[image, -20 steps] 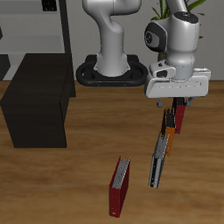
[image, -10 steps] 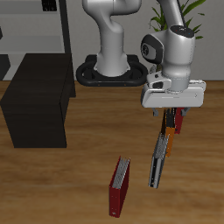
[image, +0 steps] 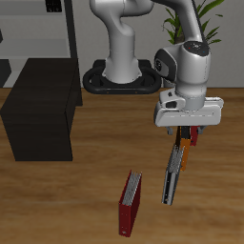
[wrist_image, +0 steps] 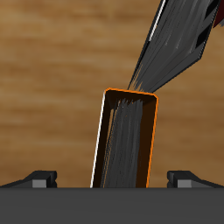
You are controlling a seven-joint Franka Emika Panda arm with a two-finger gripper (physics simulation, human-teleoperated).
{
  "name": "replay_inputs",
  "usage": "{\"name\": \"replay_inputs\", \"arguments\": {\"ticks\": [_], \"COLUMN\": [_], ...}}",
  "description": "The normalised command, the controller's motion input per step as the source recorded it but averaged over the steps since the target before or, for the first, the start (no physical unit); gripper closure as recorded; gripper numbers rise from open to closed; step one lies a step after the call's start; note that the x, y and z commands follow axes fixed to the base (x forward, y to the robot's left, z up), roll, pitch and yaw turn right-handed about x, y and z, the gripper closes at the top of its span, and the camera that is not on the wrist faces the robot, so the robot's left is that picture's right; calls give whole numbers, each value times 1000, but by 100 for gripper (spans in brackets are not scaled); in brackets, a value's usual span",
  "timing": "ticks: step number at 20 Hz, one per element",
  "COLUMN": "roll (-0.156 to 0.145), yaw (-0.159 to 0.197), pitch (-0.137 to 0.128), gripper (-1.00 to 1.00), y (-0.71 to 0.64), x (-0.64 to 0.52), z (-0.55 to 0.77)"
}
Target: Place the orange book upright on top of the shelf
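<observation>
The orange book stands on its edge on the wooden table, with its grey page block facing the wrist camera. In the exterior view only a thin orange strip shows below my hand. My gripper hangs right above it, open and empty. In the wrist view my gripper has its fingertips wide apart on either side of the book, not touching it. The shelf, a low black cabinet, stands well away from my hand near the table's side edge.
A grey-black book stands upright next to the orange book, toward the table's front. A dark red book stands nearer the front edge. Another dark red book is behind my fingers. Tall grey shelving stands behind the cabinet.
My hand has come down toward the books and shifted slightly toward the table's front. The books have not moved.
</observation>
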Motion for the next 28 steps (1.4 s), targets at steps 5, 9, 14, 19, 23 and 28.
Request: {"name": "replay_inputs", "arguments": {"ticks": [5,9,14,19,23,28], "roll": [8,-10,16,19,32,10], "yaw": [6,-36,17,42,30,-13], "pitch": [21,21,-1,-27,4,2], "gripper": [100,100,100,100,100,100], "y": [-21,-90,-28,-177,-245,-386], "x": [58,104,-41,-134,-195,-161], "z": [-183,-91,20,317,351,458]}}
